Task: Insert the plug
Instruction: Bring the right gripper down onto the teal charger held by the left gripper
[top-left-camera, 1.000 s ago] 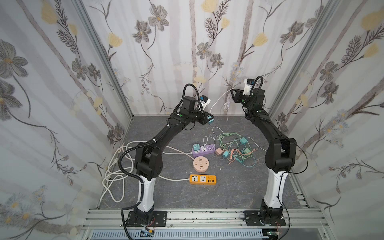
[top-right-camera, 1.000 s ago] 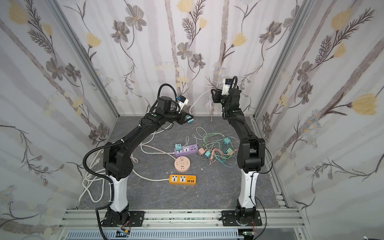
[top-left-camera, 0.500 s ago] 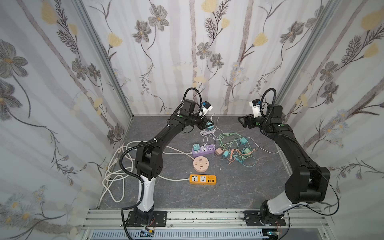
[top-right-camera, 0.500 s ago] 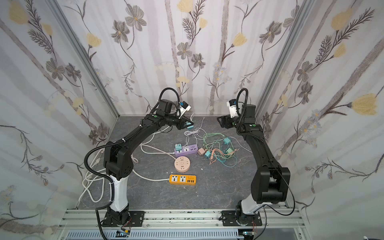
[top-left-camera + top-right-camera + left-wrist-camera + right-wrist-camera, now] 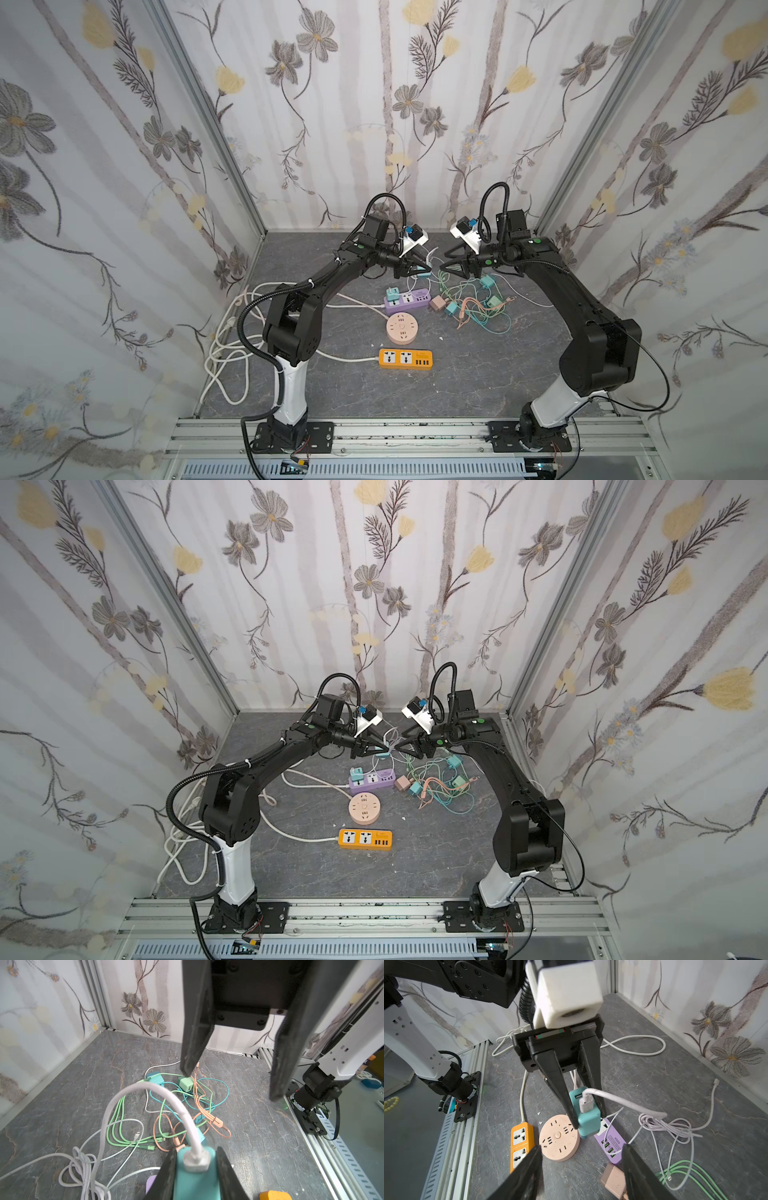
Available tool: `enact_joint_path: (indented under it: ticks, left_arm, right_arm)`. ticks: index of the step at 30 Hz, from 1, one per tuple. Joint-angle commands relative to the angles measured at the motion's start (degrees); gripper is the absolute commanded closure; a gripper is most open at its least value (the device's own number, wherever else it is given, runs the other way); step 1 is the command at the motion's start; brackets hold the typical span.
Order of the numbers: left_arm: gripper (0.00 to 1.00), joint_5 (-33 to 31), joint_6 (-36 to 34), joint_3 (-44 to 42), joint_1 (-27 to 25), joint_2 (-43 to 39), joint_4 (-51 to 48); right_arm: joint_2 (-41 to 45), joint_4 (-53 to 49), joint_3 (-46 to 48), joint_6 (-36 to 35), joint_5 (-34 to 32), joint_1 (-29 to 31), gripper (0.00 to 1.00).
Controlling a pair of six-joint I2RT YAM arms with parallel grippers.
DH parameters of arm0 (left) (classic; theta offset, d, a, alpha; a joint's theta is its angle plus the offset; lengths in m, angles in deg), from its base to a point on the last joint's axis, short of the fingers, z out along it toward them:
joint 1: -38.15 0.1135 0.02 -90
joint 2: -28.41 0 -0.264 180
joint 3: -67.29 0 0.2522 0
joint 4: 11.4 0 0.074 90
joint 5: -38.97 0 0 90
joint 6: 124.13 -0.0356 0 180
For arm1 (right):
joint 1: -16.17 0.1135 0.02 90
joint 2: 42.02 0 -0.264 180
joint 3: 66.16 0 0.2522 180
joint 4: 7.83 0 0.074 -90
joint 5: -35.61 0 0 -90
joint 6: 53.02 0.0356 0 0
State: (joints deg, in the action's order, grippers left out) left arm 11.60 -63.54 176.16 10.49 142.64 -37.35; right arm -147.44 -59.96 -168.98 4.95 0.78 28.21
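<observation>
My left gripper (image 5: pixel 196 1153) is shut on a teal plug (image 5: pixel 195 1180), a small charger block with a white cable (image 5: pixel 145 1088) stuck into its end. In both top views the left gripper (image 5: pixel 419 270) hangs well up over the back of the floor, above the purple power strip (image 5: pixel 406 300). My right gripper (image 5: pixel 446 266) faces it from close by, open and empty. In the right wrist view the teal plug (image 5: pixel 586 1124) sits between the left gripper's fingers (image 5: pixel 560 1088), above the strips, and my right gripper (image 5: pixel 582 1148) stands wide apart.
A round pink socket (image 5: pixel 401 328) and an orange strip (image 5: pixel 405 358) lie in front of the purple strip, which holds another teal block (image 5: pixel 392 294). A tangle of green and orange cables (image 5: pixel 473 303) with small chargers lies right of them. White cords (image 5: pixel 224 345) coil at the left.
The right arm has come forward and a little down from the back wall, facing the left gripper. The left gripper has come down and forward with the plug.
</observation>
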Motion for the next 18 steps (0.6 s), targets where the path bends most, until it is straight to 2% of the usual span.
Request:
enact_joint_path:
  ticks: [1,7,13,18]
  left_arm:
    - [1.00,3.11,-5.20,-0.89,-0.03,-0.55,2.88]
    - [1.00,2.76,-5.35,-0.98,-0.29,-0.11,4.01]
    - [1.00,2.80,-4.91,-1.24,-0.29,0.07,4.54]
    - [1.00,2.85,-4.77,-1.33,-0.31,-0.09,4.55]
  right_arm:
    - [-1.78,0.09,-1.72,-1.47,3.60,0.92,0.39]
    - [-4.89,5.59,-2.12,2.34,6.29,3.30,0.46]
    - [-5.93,17.68,0.00,12.24,6.11,3.74,0.56]
    - [-6.01,18.73,0.38,12.96,6.67,3.90,0.68]
